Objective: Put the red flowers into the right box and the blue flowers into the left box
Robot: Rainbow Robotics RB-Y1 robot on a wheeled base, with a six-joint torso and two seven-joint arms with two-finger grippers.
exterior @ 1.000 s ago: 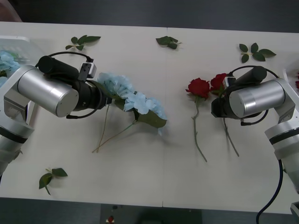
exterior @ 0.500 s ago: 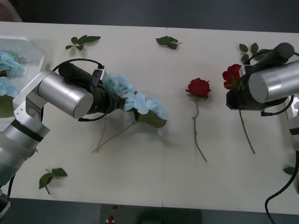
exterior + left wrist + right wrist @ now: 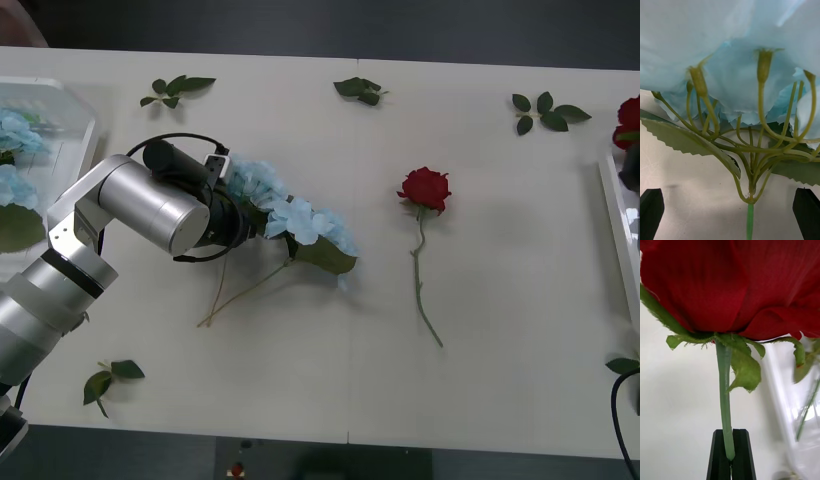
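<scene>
— Where are the flowers?
— Two blue flowers (image 3: 290,205) lie on the table (image 3: 480,330); more rest in the left box (image 3: 70,105). One red flower (image 3: 424,188) lies mid-table.
— And the arms?
— The left gripper (image 3: 730,204) hovers at a blue cluster's stem, fingers (image 3: 651,210) wide. The right gripper (image 3: 730,453) pinches a rose (image 3: 733,281) by its stem beside the right box (image 3: 612,215).

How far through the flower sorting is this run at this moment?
Partway. Some blue flowers already lie in the left box. The right claw is shut on a red rose at the right box. The left claw is open around the blue flowers on the table. One rose lies untouched.
</scene>
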